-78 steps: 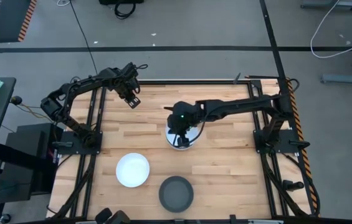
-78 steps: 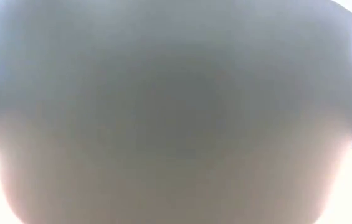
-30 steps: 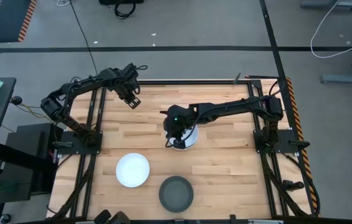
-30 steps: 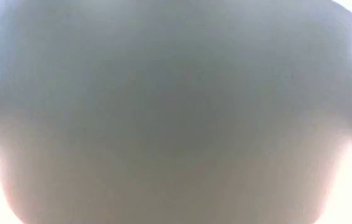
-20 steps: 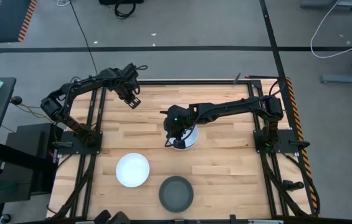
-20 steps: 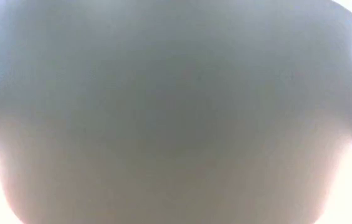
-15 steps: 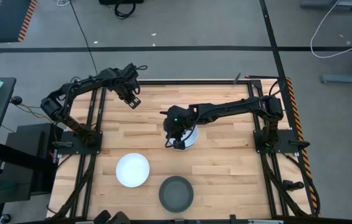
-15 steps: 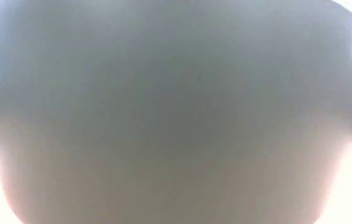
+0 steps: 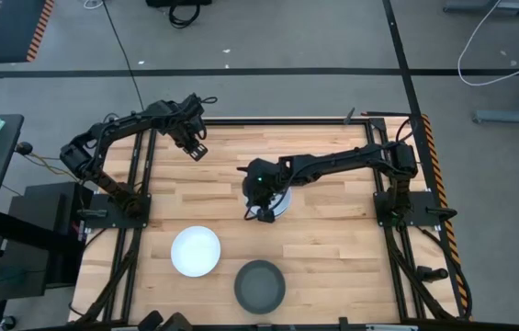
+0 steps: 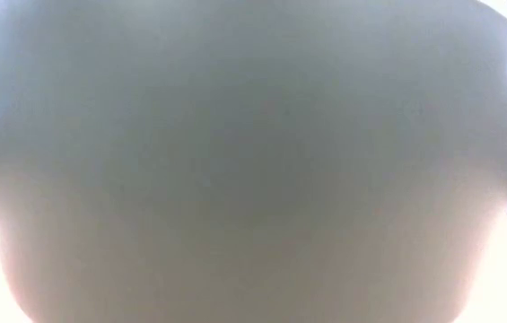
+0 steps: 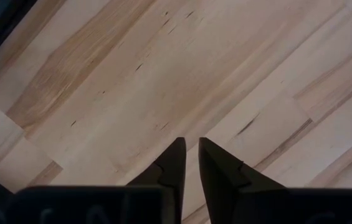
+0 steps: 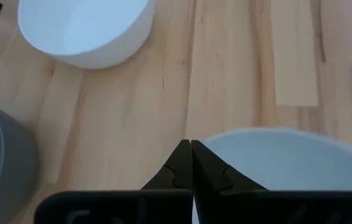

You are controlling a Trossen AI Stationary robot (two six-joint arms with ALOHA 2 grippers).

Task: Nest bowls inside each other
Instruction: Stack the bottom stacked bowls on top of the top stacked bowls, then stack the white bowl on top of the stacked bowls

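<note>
Bowls look rigid, light and slick; right tool (image 9: 262, 212), clenched, pinches the white bowl (image 9: 280, 204) rim, the best hold.

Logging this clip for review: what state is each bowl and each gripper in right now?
white bowl at table centre: upright, under the right gripper, nothing seen nested in it.
white bowl at the front: upright, empty, standing alone.
grey bowl: upright, empty, standing alone.
right gripper: shut, holding the centre bowl's rim.
left gripper: slightly open, empty, above bare table.
</note>
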